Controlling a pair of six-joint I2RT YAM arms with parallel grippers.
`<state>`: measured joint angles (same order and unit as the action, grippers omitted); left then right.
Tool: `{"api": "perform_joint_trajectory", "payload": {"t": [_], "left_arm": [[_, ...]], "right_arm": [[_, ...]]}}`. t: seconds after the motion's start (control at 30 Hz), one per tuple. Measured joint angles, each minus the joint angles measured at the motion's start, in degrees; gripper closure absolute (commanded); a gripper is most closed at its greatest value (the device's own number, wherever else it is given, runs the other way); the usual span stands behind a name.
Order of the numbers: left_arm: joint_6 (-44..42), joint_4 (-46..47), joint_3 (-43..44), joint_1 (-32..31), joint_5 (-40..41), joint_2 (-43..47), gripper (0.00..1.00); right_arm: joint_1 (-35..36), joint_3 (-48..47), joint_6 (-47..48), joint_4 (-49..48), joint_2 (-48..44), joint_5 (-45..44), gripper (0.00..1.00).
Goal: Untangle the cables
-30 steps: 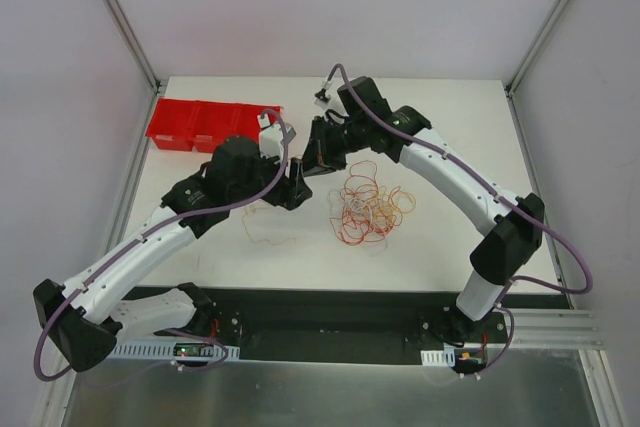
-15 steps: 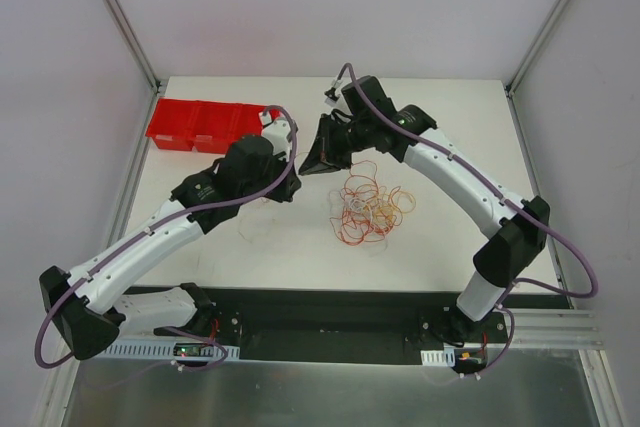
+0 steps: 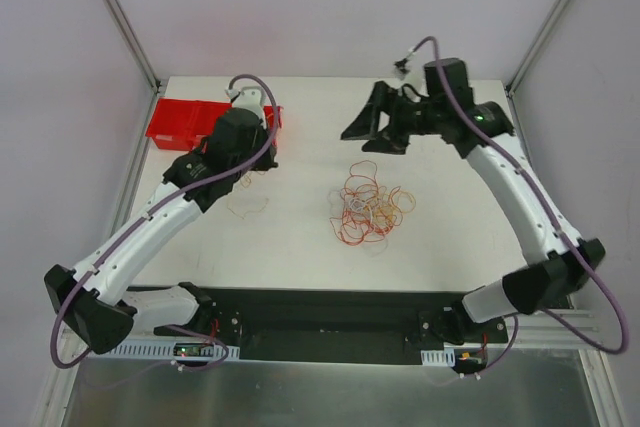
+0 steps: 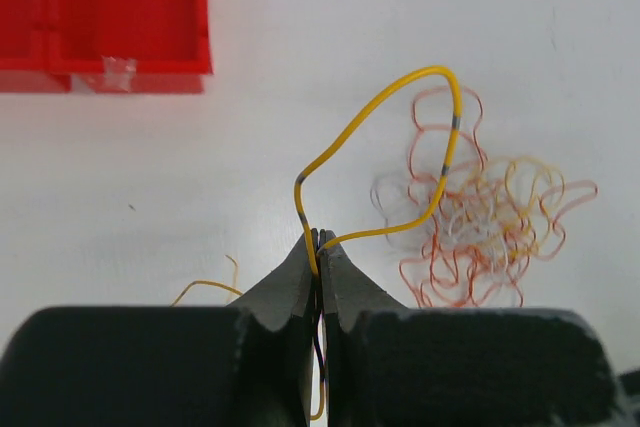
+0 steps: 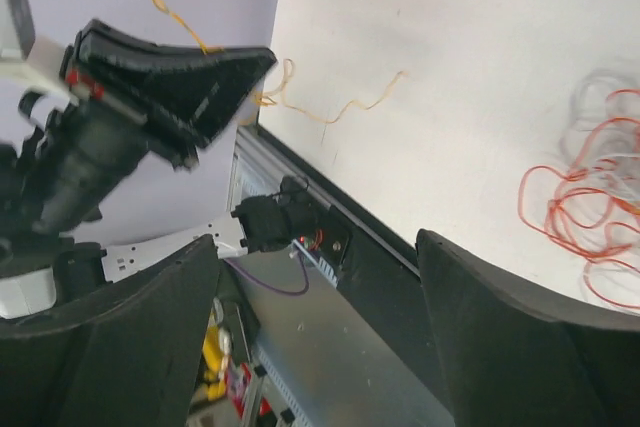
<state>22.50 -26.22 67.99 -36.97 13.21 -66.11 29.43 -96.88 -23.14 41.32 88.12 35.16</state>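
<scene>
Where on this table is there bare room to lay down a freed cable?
Bare: the near strip of the table in front of the tangled cables; the far strip between the red bin and the open jaws of the right arm. Crowded: the centre tangle, and the left, where the left arm, jaws shut on a yellow cable, reaches across.

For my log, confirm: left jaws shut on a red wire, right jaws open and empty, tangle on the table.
Wrong colour: the left wrist view shows the wire in the shut left jaws is yellow, not red. Right jaws open and empty, tangle on the table: correct.
</scene>
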Motion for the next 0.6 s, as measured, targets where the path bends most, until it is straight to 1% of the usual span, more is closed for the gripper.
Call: {"api": "perform_joint_trajectory", "payload": {"t": [0.07, 0.13, 0.2, 0.27, 0.37, 0.47, 0.6], "left_arm": [[0.48, 0.24, 3.54, 3.08, 1.27, -2.43, 1.00], [0.57, 0.24, 7.34, 5.97, 1.99, -5.07, 1.00], [0.39, 0.37, 12.41, 9.01, 2.73, -8.79, 1.00], [-0.35, 0.68, 17.94, 11.47, 3.63, -13.05, 1.00], [-2.29, 1.11, 26.05, 14.03, 3.91, -19.50, 1.00], [-4.92, 1.64, 34.97, 15.76, 4.00, -26.91, 1.00], [-6.91, 2.12, 43.58, 17.99, 3.54, -35.23, 1.00]], "right_arm": [[-5.11, 2.93, 0.81, -0.04, -6.16, 0.83, 0.18], [-8.63, 5.88, 1.38, -0.09, -11.10, 1.49, 0.18], [-10.84, 9.01, 1.86, 0.15, -15.47, 2.45, 0.18], [-12.13, 11.23, 2.29, 0.52, -17.70, 3.72, 0.18], [-13.44, 12.74, 2.91, 1.20, -17.49, 5.05, 0.18], [-14.56, 12.87, 4.00, 2.08, -15.13, 5.40, 0.18], [-15.10, 10.23, 5.97, 4.26, -10.95, 5.49, 0.18]]}}
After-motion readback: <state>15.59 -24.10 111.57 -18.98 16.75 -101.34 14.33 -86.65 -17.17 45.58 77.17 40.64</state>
